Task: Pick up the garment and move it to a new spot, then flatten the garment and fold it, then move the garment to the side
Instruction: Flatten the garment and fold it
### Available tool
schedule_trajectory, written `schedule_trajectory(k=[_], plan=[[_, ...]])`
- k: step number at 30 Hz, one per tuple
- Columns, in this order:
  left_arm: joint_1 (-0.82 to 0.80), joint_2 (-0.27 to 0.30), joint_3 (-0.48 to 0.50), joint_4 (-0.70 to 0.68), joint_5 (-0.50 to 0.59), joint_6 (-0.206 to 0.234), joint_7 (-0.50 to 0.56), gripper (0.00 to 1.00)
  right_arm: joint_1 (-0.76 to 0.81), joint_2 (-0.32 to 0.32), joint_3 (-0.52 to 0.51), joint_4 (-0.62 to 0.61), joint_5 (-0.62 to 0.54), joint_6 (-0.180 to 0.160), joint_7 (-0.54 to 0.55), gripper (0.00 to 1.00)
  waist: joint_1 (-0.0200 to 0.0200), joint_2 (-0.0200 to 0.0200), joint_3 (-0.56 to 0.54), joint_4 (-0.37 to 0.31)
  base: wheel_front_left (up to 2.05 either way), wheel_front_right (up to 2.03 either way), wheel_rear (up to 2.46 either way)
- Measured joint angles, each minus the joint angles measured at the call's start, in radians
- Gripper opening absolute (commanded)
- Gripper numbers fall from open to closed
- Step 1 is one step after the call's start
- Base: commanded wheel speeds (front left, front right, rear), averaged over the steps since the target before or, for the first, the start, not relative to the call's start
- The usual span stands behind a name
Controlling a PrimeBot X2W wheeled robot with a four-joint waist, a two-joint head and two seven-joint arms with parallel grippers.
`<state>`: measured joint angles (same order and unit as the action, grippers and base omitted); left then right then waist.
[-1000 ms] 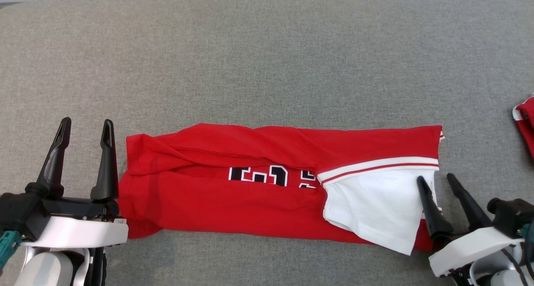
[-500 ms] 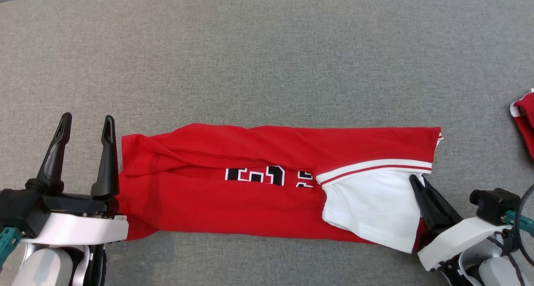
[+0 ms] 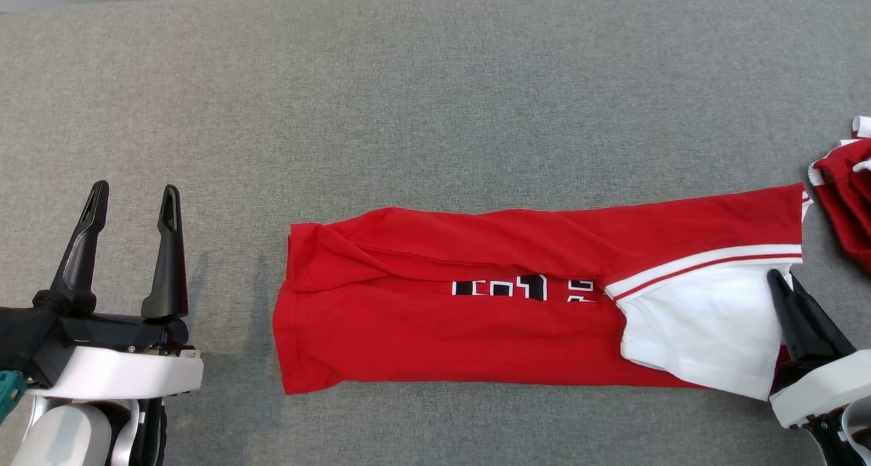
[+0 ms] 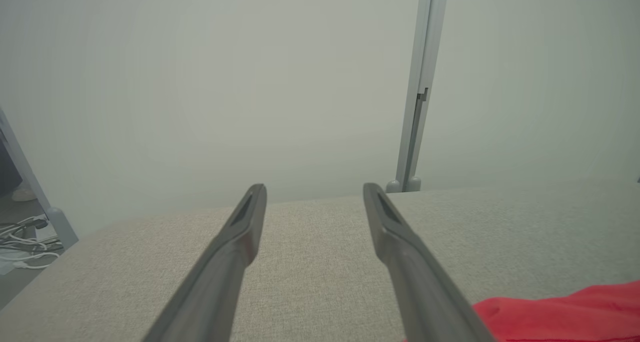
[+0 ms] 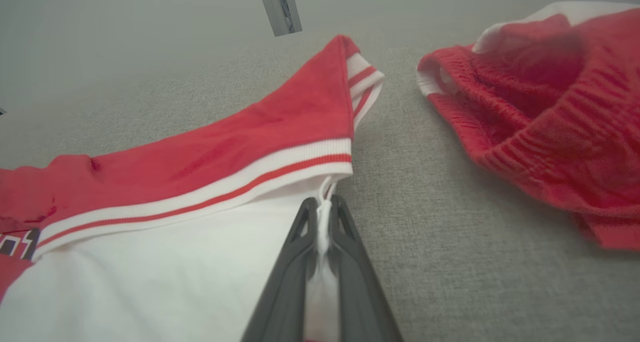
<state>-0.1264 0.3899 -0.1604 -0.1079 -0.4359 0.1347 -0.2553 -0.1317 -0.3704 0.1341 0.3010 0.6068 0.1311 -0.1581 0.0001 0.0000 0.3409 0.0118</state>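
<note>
- The left gripper (image 3: 135, 190) stands over the bare grey padded surface (image 3: 435, 112). Its two dark fingers (image 3: 167, 262) are spread wide, with nothing between them.
- To the right of those fingers, well apart and with a strip of grey between, the red garment (image 3: 442, 330) begins. In the left wrist view its near end shows low down, just past the right-hand finger.
- The garment lies folded into one long band across the surface, running from the side of the left fingers over to the right fingers. A black-and-white print (image 3: 524, 288) peeps out of the fold along its middle.
- The end nearest the right fingers is a white panel (image 3: 701, 330), bordered above by a white-and-red striped trim (image 3: 708, 265).
- The right gripper (image 3: 781, 279) is closed narrow on the edge of that white panel. In the right wrist view a sliver of white cloth is pinched between the two fingertips (image 5: 345, 219), just below the striped trim.
- Past the right fingers, on their far side from the held garment, lies a second red piece (image 3: 844, 187) with white edging. A gap of grey surface separates it from the garment's corner.
</note>
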Motion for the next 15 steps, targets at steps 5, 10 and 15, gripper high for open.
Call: schedule_trajectory(k=[5,10,15], plan=[[0.000,0.002,-0.004,-0.005,-0.002,0.003,0.004,1.00,-0.001,-0.016,0.014,-0.057,0.002,0.000,0.017,0.00,-0.0001,0.0000,-0.007,-0.003,0.00,0.00,0.00],[0.016,0.004,-0.006,-0.006,-0.002,0.005,0.004,1.00,-0.002,-0.019,0.053,-0.172,0.044,0.000,0.052,0.00,0.0000,0.0000,-0.022,-0.008,0.00,0.00,0.00],[0.019,0.010,-0.007,-0.013,-0.003,0.009,0.010,1.00,-0.021,0.005,0.104,-0.321,0.131,-0.001,0.121,0.00,0.0000,0.0000,-0.033,-0.014,0.00,0.00,0.00]])
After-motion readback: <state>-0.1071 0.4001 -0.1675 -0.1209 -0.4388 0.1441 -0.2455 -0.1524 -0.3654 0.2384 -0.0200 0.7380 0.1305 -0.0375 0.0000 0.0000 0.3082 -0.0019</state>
